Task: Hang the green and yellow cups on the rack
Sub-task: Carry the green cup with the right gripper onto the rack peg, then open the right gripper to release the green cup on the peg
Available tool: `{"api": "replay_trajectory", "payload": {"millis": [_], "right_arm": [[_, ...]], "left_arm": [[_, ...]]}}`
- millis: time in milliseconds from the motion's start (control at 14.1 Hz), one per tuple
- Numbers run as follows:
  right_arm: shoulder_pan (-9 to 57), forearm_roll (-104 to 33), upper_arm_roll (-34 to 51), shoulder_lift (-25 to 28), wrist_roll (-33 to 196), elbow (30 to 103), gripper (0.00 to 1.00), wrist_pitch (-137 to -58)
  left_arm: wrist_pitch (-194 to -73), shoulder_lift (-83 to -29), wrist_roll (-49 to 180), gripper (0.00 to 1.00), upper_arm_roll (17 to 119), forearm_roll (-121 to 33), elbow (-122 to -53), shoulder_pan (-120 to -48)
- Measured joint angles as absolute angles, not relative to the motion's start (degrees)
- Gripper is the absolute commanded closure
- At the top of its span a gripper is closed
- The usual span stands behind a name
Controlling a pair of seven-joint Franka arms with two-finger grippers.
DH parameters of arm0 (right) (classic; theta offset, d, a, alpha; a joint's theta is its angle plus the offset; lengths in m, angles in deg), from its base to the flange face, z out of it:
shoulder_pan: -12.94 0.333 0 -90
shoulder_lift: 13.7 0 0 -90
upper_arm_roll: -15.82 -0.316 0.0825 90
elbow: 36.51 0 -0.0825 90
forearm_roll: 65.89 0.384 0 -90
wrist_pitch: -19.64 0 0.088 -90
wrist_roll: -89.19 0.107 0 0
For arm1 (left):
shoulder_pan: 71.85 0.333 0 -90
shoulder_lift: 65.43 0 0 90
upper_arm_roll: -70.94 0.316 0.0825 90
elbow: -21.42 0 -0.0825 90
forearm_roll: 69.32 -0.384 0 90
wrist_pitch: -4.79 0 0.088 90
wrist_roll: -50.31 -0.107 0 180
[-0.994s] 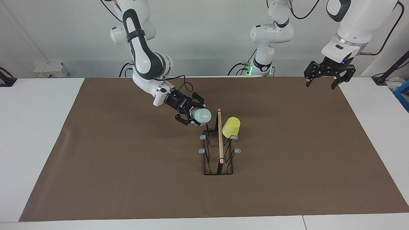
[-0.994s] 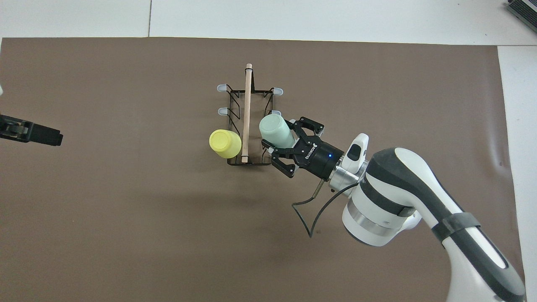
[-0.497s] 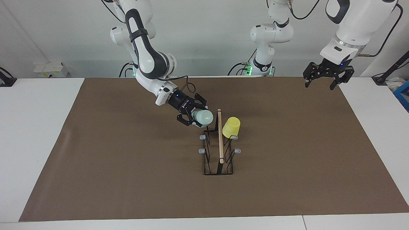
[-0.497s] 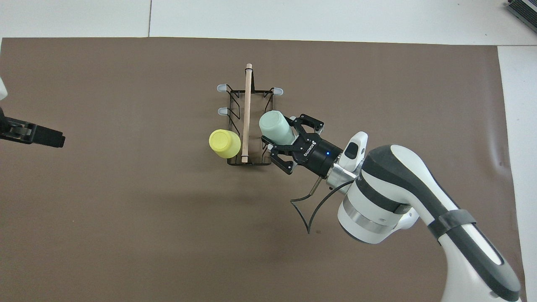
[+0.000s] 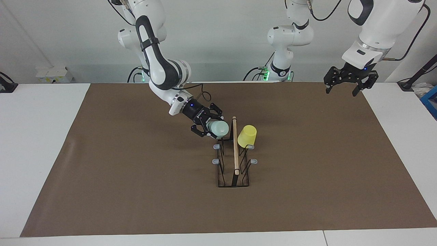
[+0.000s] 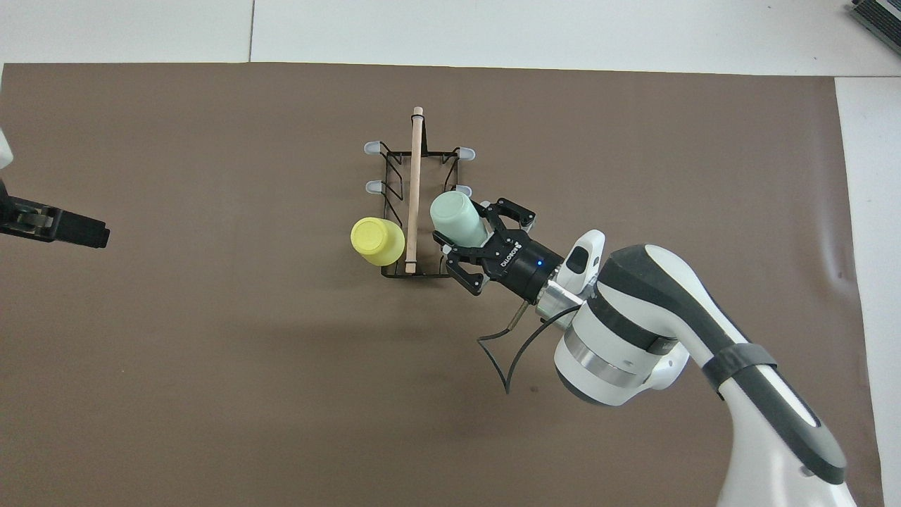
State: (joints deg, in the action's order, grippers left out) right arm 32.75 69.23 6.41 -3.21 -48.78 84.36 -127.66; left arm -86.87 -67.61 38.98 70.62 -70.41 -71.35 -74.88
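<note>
Trouble, as I judge it, lies mostly in the last bit of lowering. The right gripper (image 5: 212, 130) is clamped on the mint green cup (image 5: 218, 128), which it carries tilted over the end of the rack (image 5: 233, 160) nearest the robots, on the row of prongs toward the right arm's end of the table. If the cup's mouth comes down off the line of a prong, its rim could catch the grey tip and either nudge the light wire frame across the brown mat (image 5: 136, 191) or twist the cup in the grip. Letting go too early could send it tumbling onto the mat. A wider swing could knock the wooden dowel (image 5: 235, 147) just beside it, or shake the yellow cup (image 5: 247, 136), which already sits upside down on a prong of the other row, toward the left arm's end.

The left gripper (image 5: 342, 85) waits with its fingers spread and empty, high near the middle of the mat's side edge at its own end; in the overhead view only its dark tip (image 6: 53, 227) shows at the edge.

The cup and gripper hide the prong under them in both views, so I cannot tell whether the cup's mouth is on that prong.
</note>
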Motion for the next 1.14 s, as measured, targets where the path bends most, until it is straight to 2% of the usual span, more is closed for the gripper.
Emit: {"api": "replay_trajectory", "payload": {"millis": [426,568,710,852,923,994,1065,1135], "right_arm": [[32.58,74.23,6.73,1.78,-57.00,86.08,0.84,-117.83],[31.81,76.76,6.97,2.98,-59.77,87.29,0.75,-113.38],[31.62,77.80,7.01,3.16,-60.42,87.84,0.62,-112.43],[31.62,77.82,7.01,3.16,-60.42,87.89,0.58,-112.43],[31.62,77.94,7.01,3.16,-60.42,87.92,0.45,-112.44],[31.63,78.26,6.99,3.16,-60.42,87.97,0.07,-112.47],[31.64,78.66,6.97,3.15,-60.42,88.05,0.00,-112.59],[31.64,78.93,6.96,3.13,-60.42,88.06,0.00,-112.77]], "left_arm": [[-86.87,-67.61,38.98,0.00,70.62,-70.42,-71.38,-74.87],[-86.87,-67.61,38.98,0.00,70.62,-70.42,-71.39,-74.87],[-86.87,-67.62,38.98,0.00,70.62,-70.42,-71.40,-74.87],[-86.87,-67.62,38.98,0.00,70.62,-70.42,-71.40,-74.87],[-86.87,-67.63,38.98,0.00,70.62,-70.42,-71.40,-74.87],[-86.87,-67.63,38.98,0.00,70.62,-70.42,-71.40,-74.87],[-86.87,-67.63,38.98,0.00,70.61,-70.42,-71.40,-74.87],[-86.87,-67.63,38.98,0.00,70.62,-70.42,-71.40,-74.87]]}}
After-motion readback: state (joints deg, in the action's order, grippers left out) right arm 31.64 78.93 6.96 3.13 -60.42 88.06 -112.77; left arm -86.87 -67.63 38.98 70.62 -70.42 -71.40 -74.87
